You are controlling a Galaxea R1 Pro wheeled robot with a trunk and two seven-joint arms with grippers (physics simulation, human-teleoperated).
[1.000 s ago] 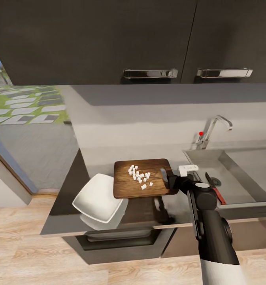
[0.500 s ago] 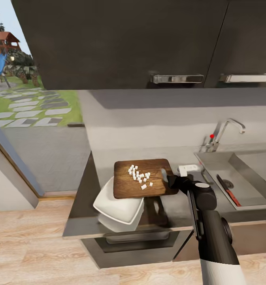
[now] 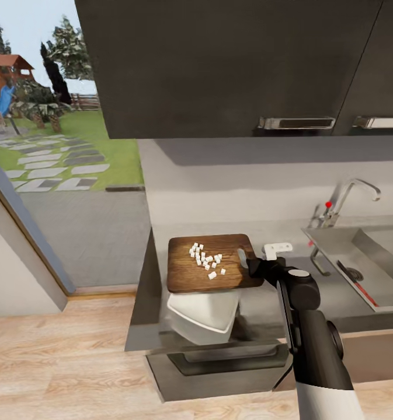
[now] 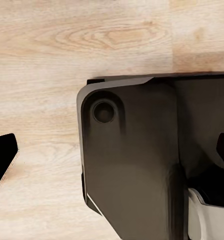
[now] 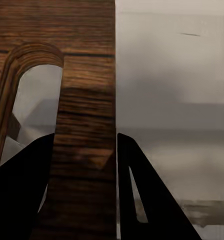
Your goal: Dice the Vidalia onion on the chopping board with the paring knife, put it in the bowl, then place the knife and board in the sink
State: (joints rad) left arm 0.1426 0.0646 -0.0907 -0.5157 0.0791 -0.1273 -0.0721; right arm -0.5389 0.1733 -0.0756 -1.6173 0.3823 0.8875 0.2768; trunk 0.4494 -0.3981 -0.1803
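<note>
Right arm extends forward toward 11 o'clock, fingers clamped on handle end of dark-brown wooden chopping board, held level above white squarish bowl. Left fingers' spacing: cannot tell.

Dark cabinets, wooden floor

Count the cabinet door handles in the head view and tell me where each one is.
2. One handle runs along the bottom of the dark upper cabinet; the other handle is further right, cut by the picture's edge. More may lie beyond it.
</note>
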